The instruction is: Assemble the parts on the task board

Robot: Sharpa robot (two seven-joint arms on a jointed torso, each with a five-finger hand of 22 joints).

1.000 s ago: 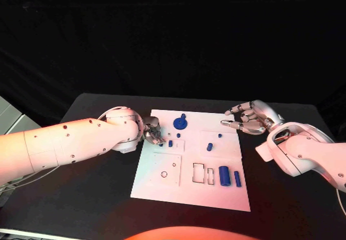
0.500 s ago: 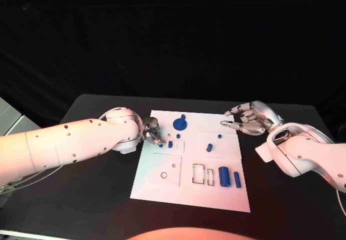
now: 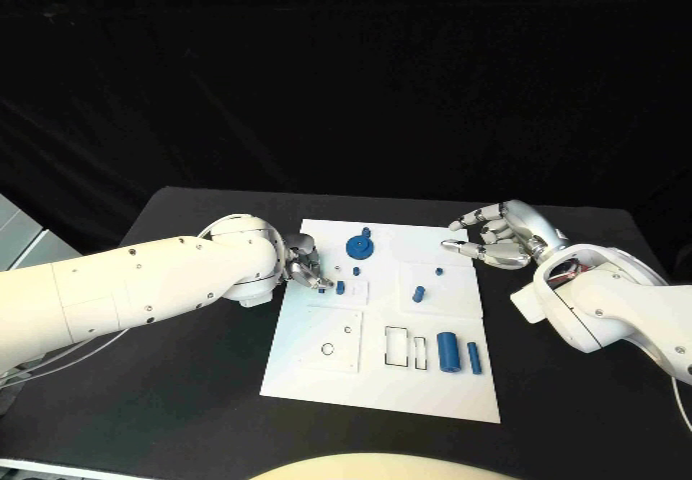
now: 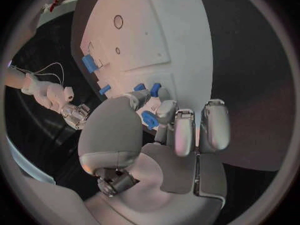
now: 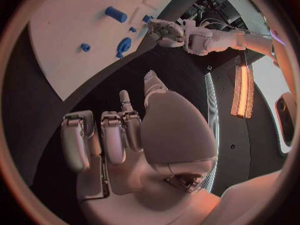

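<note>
— Blue pieces are scattered over the white task board [image 3: 378,390], which lies in the middle of the black table [image 3: 188,400]. A round knob-like part [image 3: 359,244] sits near the far edge, a small peg [image 3: 418,294] mid-board, and two long bars [image 3: 459,352] lie side by side near the outlined slots.

— And the left hand [image 3: 304,265]?

— It is at the board's left edge, fingers curled together just beside a small blue part [image 4: 149,119]. The left wrist view shows nothing pinched between thumb and fingertips [image 4: 166,110]; the piece stands in the board, with two more small blue pieces [image 4: 147,88] right beside it.

— The right hand [image 3: 499,240]?

— It hovers off the board's far right corner, over bare table, fingers loosely spread and holding nothing.

— What could go wrong?

— My guess is the fit. The part by the fingertips is tiny and partly hidden by the fingers, so I cannot tell how it is oriented. If it is tilted, it may jam in its hole. The curled fingers also sit close to the neighbouring pieces, so lowering could knock one over. Pressing sideways near the edge might slide the whole board, since nothing visibly pins it.
</note>
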